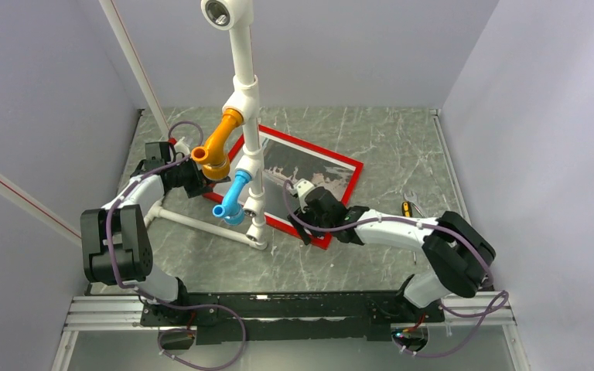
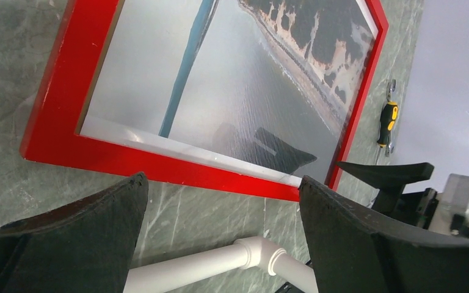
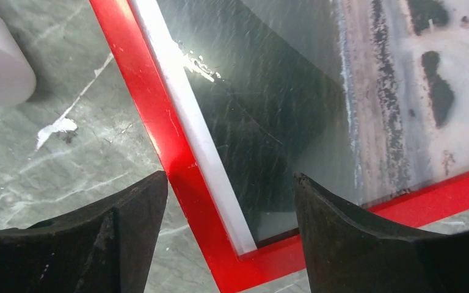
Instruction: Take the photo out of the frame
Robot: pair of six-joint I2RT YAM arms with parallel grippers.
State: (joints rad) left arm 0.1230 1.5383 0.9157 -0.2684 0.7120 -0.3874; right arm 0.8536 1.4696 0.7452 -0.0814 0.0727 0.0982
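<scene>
The red frame (image 1: 339, 167) lies flat on the marble table, face up, with the grey-and-dark landscape photo (image 1: 309, 174) inside it behind glass. It also shows in the left wrist view (image 2: 67, 97) and the right wrist view (image 3: 152, 116), with the photo (image 2: 250, 79) (image 3: 317, 91) and its pale border. My left gripper (image 1: 201, 179) (image 2: 223, 195) is open and empty, just off the frame's left edge. My right gripper (image 1: 303, 202) (image 3: 229, 201) is open and empty, hovering over the frame's near corner.
A white pipe stand (image 1: 245, 116) with orange (image 1: 218, 145) and blue (image 1: 237, 193) fittings rises over the frame's left part; its base tube (image 1: 201, 222) lies on the table. A small yellow-handled tool (image 1: 407, 208) lies right of the frame. Grey walls enclose the table.
</scene>
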